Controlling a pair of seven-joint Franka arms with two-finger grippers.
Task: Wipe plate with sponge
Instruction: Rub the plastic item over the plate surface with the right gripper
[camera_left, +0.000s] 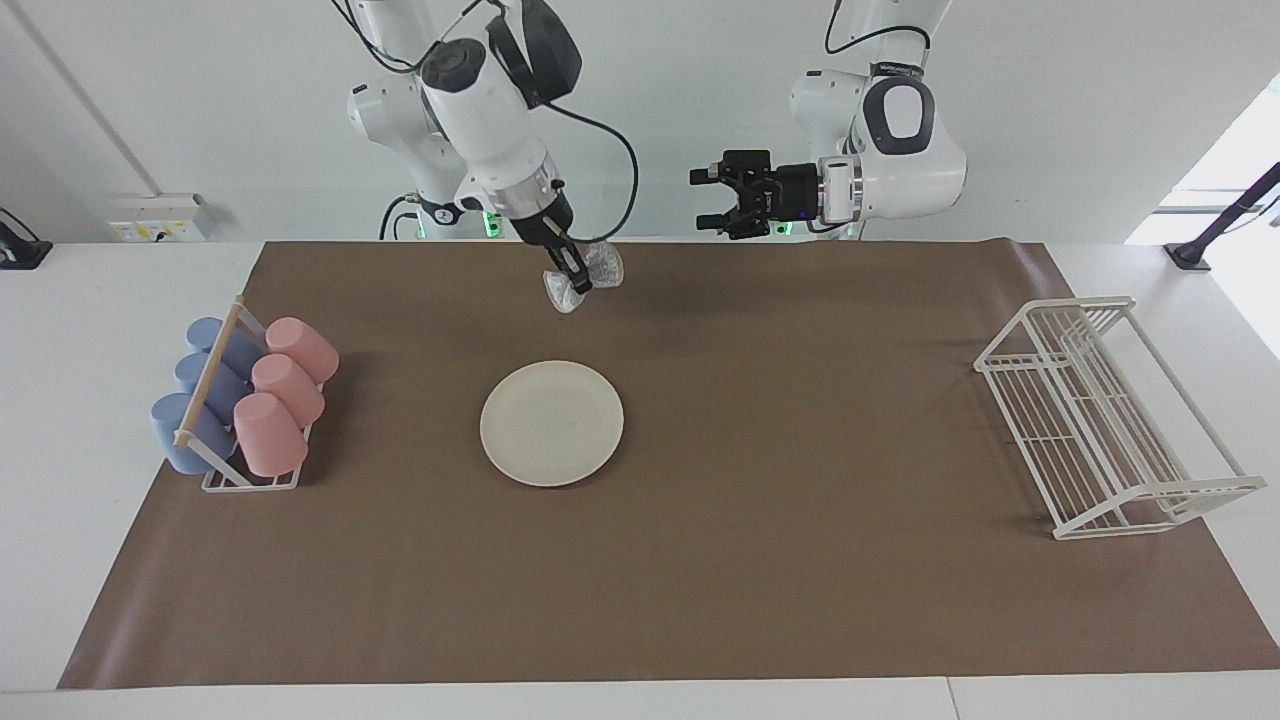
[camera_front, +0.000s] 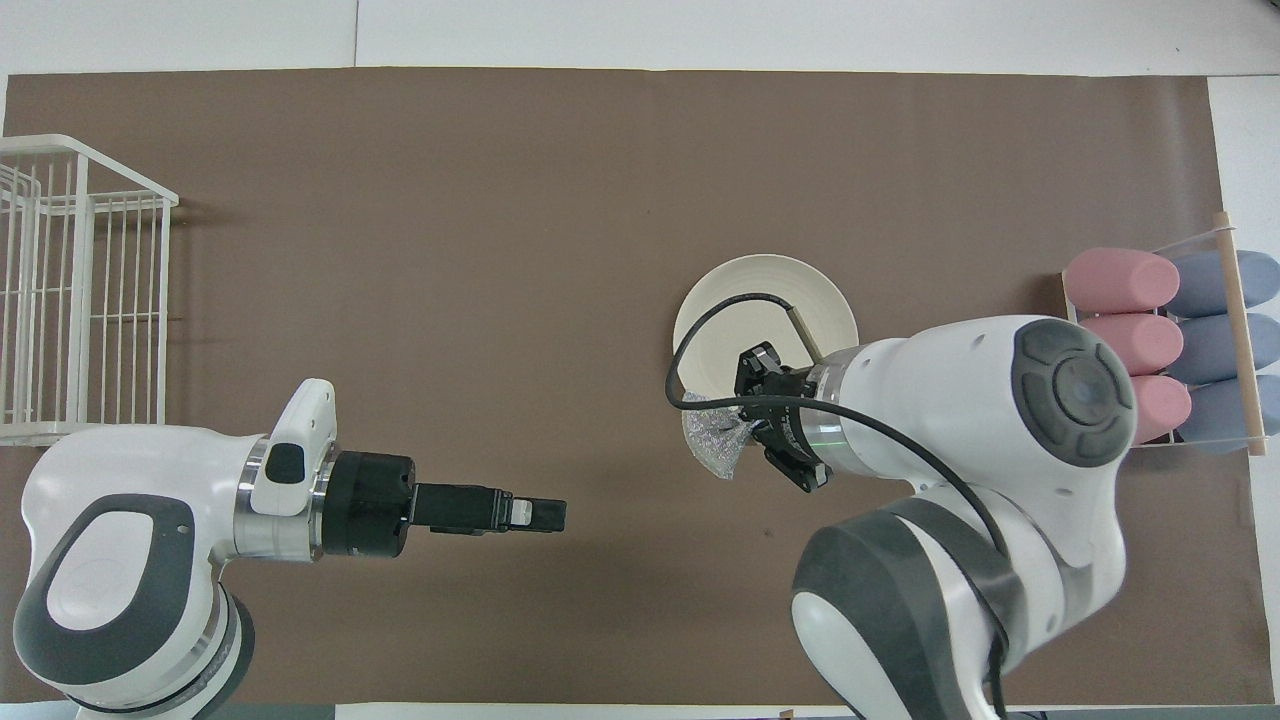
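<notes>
The left pincer (camera_left: 708, 196) hangs in the air over the brown mat (camera_left: 800, 420) at the edge nearest the robots, its fingers (camera_left: 703, 176) spread apart with nothing between them; it points sideways toward the right pincer. The wire rack (camera_left: 1110, 420) stands on the mat well apart from the left pincer, at the left arm's end of the worktop (camera_left: 60, 330). The right pincer (camera_left: 578, 281) is pressed together on the sponge (camera_left: 600, 268), a silvery glittery lump that bulges out on both sides of the fingertips. It is held up in the air, tilted downward, over the strip of mat between the robots and the plate (camera_left: 551, 423). The plate lies flat on the mat, clear of the sponge, with bare mat showing between them in the facing view. Toward the right arm's end of the worktop, well apart from the right pincer, a small rack holds pink cups (camera_left: 285, 392) and blue cups (camera_left: 205, 390) lying on their sides.
</notes>
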